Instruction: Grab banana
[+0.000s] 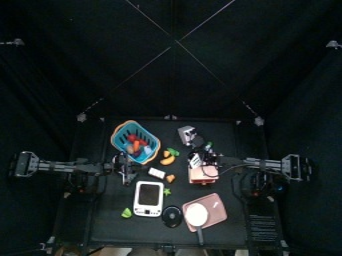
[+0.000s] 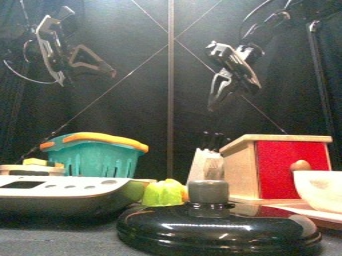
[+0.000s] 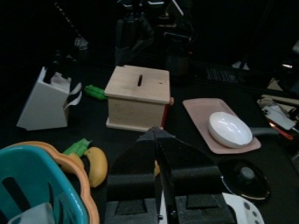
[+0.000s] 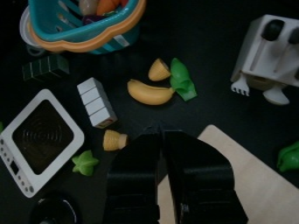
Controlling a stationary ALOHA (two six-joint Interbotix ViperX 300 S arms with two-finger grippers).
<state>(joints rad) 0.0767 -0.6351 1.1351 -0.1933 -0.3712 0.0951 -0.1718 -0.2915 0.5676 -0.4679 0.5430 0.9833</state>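
The banana (image 4: pixel 149 92) is small, curved and yellow-orange. It lies on the black table beside a green leaf piece (image 4: pixel 184 79), between the teal basket (image 4: pixel 82 26) and the white block holder (image 4: pixel 268 52). It also shows in the top view (image 1: pixel 170 157) and in the left wrist view (image 3: pixel 97 164) next to the basket. My right gripper (image 4: pixel 163 136) hangs to the right of it with jaws together and empty. My left gripper (image 3: pixel 156 133) is raised near the basket, jaws together and empty. In the front view both grippers (image 2: pixel 54 45) (image 2: pixel 225 85) hang high above the table.
A wooden box (image 3: pixel 140 94) with a slot stands mid-table. A pink plate (image 3: pixel 205 109) holds a white pan. A white rectangular device (image 4: pixel 45 131), a lime-green piece (image 4: pixel 84 162), a small orange piece (image 4: pixel 114 140) and a black round lid (image 2: pixel 214 222) lie toward the front.
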